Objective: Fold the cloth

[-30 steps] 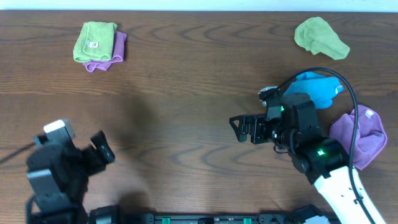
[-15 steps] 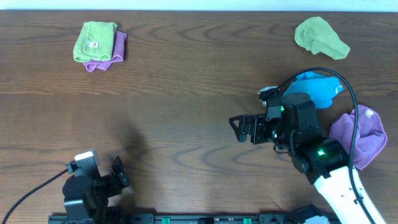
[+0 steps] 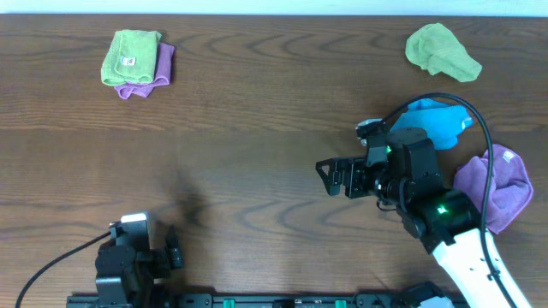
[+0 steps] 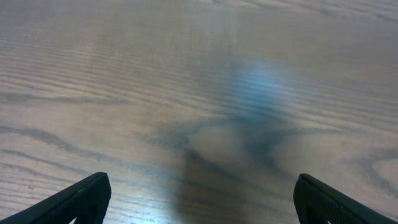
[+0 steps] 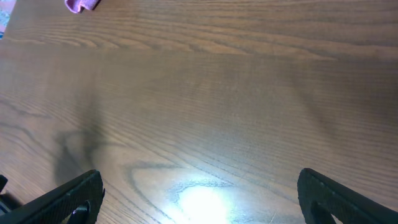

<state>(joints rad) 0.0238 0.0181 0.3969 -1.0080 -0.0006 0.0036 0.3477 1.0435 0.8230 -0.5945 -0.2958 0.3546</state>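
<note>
The overhead camera looks straight down on the whole bench (image 3: 257, 128). Both wrist cameras sit low and close, skimming that same wood past the left end effector (image 4: 200, 186) and right end effector (image 5: 199, 182) (only dark tips show). In the overhead, the right one faces nine o'clock.

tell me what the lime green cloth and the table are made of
Lime green cloth: soft matte fabric, likely microfibre or terry; plump rounded edges, small white tag. Table: brown wood or wood-look laminate, smooth with slight sheen; clear grain lines, glare in the right wrist view.
</note>
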